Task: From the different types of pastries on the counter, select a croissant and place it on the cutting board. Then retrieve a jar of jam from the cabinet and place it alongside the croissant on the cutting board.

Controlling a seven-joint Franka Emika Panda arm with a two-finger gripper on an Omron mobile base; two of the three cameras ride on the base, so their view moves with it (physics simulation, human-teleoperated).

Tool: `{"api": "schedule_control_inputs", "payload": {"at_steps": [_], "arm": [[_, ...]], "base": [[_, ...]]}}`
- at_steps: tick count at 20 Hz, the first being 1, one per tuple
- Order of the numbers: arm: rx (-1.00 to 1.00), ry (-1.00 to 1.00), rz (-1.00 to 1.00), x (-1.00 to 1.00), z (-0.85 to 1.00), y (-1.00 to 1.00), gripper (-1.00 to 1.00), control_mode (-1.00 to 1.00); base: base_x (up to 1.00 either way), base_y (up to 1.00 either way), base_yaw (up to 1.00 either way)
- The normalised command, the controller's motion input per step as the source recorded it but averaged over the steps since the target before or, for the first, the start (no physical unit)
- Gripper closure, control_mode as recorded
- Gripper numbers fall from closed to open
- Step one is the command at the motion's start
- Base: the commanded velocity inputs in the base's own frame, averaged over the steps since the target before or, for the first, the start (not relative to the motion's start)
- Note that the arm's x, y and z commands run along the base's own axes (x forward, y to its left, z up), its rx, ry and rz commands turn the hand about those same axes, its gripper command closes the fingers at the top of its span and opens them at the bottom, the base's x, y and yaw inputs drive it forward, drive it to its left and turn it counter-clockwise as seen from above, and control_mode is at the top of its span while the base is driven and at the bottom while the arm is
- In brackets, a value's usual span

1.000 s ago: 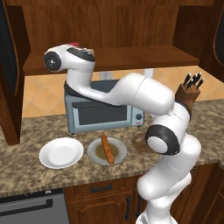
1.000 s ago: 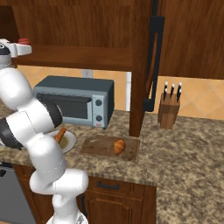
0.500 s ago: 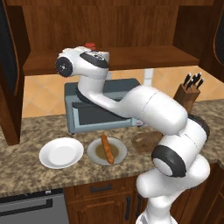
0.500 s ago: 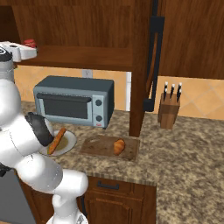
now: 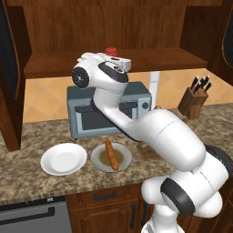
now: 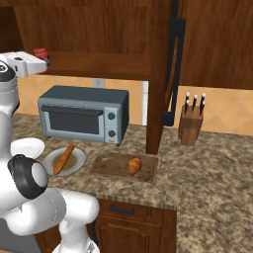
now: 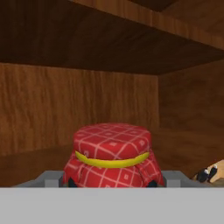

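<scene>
While the jar of jam point(image 7: 112, 155) sits between the claw point(image 7: 112, 184) fingers at the cabinet point(image 5: 113, 32) shelf, apparently gripped though contact is hidden, keep it level while withdrawing toward the cutting board point(image 6: 111, 166) holding the croissant point(image 6: 134, 165); the baguette point(image 5: 111, 154) lies on a plate point(image 5: 98, 159) on the worktop point(image 6: 207, 163).

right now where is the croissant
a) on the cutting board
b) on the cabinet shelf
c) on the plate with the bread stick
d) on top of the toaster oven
a: the croissant lies on the cutting board, apart from the bread stick, which lies on a plate further left.
</scene>
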Motion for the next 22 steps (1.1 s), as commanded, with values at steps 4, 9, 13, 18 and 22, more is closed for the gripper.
{"api": "schedule_control_inputs", "payload": {"at_steps": [4, 9, 13, 18, 22], "arm": [[0.0, -0.01, -0.07, -0.45, 0.0, -0.43, 1.0, -1.0], [0.0, 0.0, -0.09, -0.48, 0.0, -0.46, 1.0, -1.0], [0.0, 0.0, -0.1, -0.56, 0.0, -0.46, 1.0, -1.0], [0.0, 0.0, -0.12, -0.66, 0.0, -0.43, 1.0, -1.0], [0.0, 0.0, -0.13, -0.63, 0.0, -0.37, 1.0, -1.0]], "base": [[0.0, 0.0, 0.0], [0.0, 0.0, 0.0], [0.0, 0.0, 0.0], [0.0, 0.0, 0.0], [0.0, 0.0, 0.0]]}}
